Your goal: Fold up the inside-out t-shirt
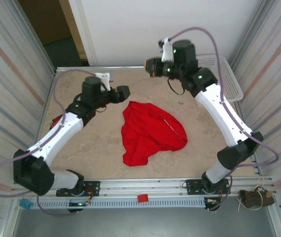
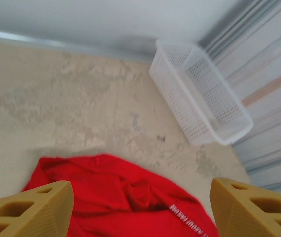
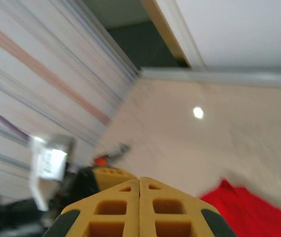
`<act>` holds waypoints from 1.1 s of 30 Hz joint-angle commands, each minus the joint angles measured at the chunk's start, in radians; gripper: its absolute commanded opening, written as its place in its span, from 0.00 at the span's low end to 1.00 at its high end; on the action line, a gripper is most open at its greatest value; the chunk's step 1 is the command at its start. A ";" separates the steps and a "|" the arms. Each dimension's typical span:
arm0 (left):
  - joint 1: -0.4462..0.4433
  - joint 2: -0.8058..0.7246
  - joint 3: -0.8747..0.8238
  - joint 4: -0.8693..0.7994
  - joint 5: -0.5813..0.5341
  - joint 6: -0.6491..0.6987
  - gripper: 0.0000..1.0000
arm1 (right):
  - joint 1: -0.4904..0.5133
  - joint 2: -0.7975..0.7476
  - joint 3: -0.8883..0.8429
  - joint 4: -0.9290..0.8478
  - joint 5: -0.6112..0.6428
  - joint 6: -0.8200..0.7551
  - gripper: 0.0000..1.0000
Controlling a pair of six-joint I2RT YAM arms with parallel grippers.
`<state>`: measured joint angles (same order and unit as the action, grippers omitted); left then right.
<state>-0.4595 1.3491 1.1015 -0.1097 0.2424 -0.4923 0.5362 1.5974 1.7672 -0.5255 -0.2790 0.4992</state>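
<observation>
table [image 1: 93, 143]: sandy top | inside-out t-shirt [image 1: 148, 132]: crumpled red heap mid-table, between both arms, white lettering showing | white basket [image 1: 230, 79]: far right corner | left gripper [image 2: 140, 210]: fingers spread wide, empty, just left of the shirt | right gripper [image 3: 139, 195]: fingers pressed together, holding nothing, far side

- inside-out t-shirt [image 1: 150, 132]: bright red, soft cloth, bunched in a loose wrinkled heap, not spread flat, no fold made yet
- lay on table [image 1: 91, 148], approx. mid, slightly R of ctr
- wider rounded mass on far/R side; narrower tail ran toward near edge
- thin line of white lettering crossed R part
- sleeves & collar couldn't be told apart in the creases
</observation>
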 commanded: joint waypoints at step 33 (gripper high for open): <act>-0.223 0.029 -0.232 -0.327 -0.195 -0.075 0.00 | -0.201 0.028 -0.730 0.106 0.324 0.044 0.37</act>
<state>-0.6693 1.4750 0.9363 -0.4015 0.0284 -0.5549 0.3328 1.7309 1.0462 -0.4141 -0.0124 0.5137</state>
